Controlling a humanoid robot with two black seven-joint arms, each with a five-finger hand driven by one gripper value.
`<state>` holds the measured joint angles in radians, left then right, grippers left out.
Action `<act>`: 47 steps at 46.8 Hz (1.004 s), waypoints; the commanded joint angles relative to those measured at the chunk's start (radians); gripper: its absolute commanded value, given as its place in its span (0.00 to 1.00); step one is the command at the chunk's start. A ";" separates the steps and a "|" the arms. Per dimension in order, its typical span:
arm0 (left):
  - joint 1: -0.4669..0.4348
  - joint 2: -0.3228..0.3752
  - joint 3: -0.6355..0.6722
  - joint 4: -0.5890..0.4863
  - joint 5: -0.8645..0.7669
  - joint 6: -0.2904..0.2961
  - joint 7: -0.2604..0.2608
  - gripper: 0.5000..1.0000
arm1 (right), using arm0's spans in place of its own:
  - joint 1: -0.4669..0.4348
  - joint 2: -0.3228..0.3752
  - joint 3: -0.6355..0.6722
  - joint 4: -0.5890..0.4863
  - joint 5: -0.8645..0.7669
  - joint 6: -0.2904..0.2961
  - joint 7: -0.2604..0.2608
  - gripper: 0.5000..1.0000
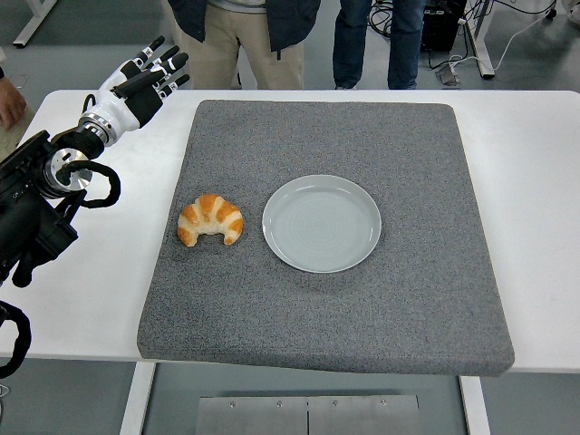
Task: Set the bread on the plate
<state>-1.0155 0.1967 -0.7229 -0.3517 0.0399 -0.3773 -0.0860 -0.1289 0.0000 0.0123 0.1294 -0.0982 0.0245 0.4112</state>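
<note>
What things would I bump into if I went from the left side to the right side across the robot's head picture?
Robot's left hand → croissant → plate, with the croissant and plate both on the grey mat.

A white table fills most of the view, its near edge running along the bottom and its far edge near the top. Lying flat on it is a large grey mat with a speckled, felt-like surface. The mat covers the middle of the table, leaving bare white strips on the left and right. Its front edge reaches the table's near edge and its back edge stops just short of the far edge. The corners are rounded. The bare white strips on both sides carry nothing else directly, apart from the mat between them
</note>
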 commanded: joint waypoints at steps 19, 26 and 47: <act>-0.003 0.003 -0.013 -0.003 -0.002 -0.005 -0.001 0.94 | 0.000 0.000 0.000 -0.001 0.000 0.000 0.000 1.00; -0.023 0.006 -0.016 -0.007 -0.005 -0.003 -0.012 0.94 | 0.000 0.000 0.000 -0.001 0.000 0.000 0.000 1.00; -0.021 0.075 0.002 -0.138 0.008 -0.005 -0.023 0.94 | 0.000 0.000 0.000 -0.001 0.000 0.000 0.000 1.00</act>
<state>-1.0388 0.2659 -0.7219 -0.4710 0.0456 -0.3889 -0.1091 -0.1288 0.0000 0.0122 0.1293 -0.0982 0.0246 0.4111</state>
